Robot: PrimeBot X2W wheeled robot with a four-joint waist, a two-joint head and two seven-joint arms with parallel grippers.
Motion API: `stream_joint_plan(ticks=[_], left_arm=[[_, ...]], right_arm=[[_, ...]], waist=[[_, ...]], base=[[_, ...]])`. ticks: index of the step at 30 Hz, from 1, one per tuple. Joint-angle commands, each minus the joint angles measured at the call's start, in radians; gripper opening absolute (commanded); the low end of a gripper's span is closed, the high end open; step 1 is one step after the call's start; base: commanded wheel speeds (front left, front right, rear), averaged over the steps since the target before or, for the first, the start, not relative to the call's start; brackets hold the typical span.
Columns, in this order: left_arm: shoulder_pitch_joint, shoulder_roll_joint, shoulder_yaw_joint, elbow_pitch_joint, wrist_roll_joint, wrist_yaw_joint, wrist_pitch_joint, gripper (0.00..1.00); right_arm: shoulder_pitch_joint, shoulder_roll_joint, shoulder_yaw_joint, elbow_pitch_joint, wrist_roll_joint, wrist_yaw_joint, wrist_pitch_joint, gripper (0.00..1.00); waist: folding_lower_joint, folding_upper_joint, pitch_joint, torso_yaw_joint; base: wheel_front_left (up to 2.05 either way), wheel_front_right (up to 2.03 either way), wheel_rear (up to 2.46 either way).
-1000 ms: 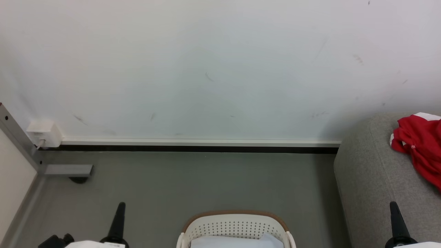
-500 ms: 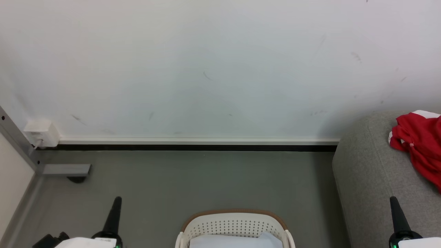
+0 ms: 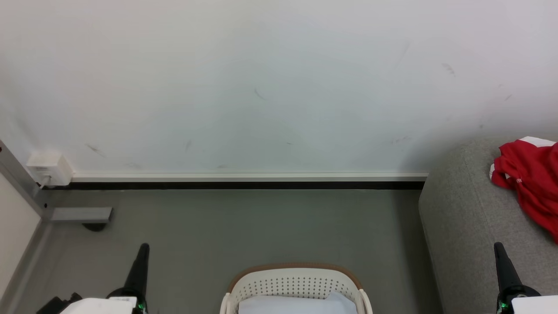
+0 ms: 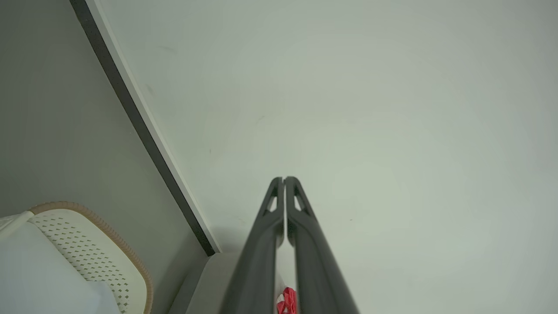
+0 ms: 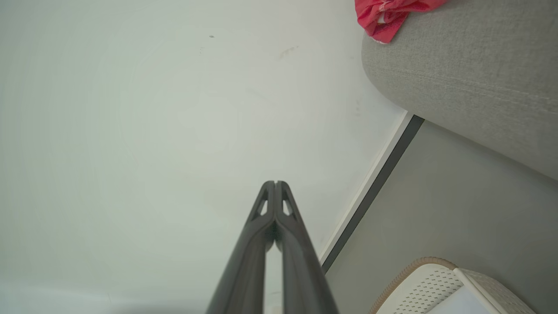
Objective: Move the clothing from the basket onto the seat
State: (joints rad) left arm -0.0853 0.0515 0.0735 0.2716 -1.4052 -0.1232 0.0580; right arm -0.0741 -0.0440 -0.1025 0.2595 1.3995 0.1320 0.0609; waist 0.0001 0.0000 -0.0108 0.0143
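Basket (image 3: 296,285) perforated matt plastic; seat (image 3: 462,226) coarse woven cloth; clothing (image 3: 529,174) soft crumpled fabric; wall (image 3: 279,87) smooth matt.

The basket (image 3: 296,285) stands on the floor (image 3: 244,226) at the near middle, with the wall (image 3: 261,87) behind it. The seat (image 3: 462,226) lies to its right by the wall, and the clothing (image 3: 532,179) lies on top of the seat.
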Motion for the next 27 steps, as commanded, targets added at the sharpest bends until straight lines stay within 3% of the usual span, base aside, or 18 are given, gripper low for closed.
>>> stream_joint_plan(ticks=[1,27], left_arm=[[-0.017,0.003,0.008,-0.01,-0.029,-0.006,0.009,0.0],[-0.026,0.0,0.041,-0.027,-0.195,-0.01,0.056,0.0]], right_arm=[[-0.015,-0.009,-0.004,-0.008,0.029,-0.002,0.006,0.0],[-0.039,-0.01,-0.013,-0.017,0.204,-0.002,0.053,0.0]], waist=[[-0.0001,0.0,0.001,-0.001],[-0.0001,0.0,0.013,-0.013]], base=[[0.0,0.0,0.0],[0.0,0.0,0.0]])
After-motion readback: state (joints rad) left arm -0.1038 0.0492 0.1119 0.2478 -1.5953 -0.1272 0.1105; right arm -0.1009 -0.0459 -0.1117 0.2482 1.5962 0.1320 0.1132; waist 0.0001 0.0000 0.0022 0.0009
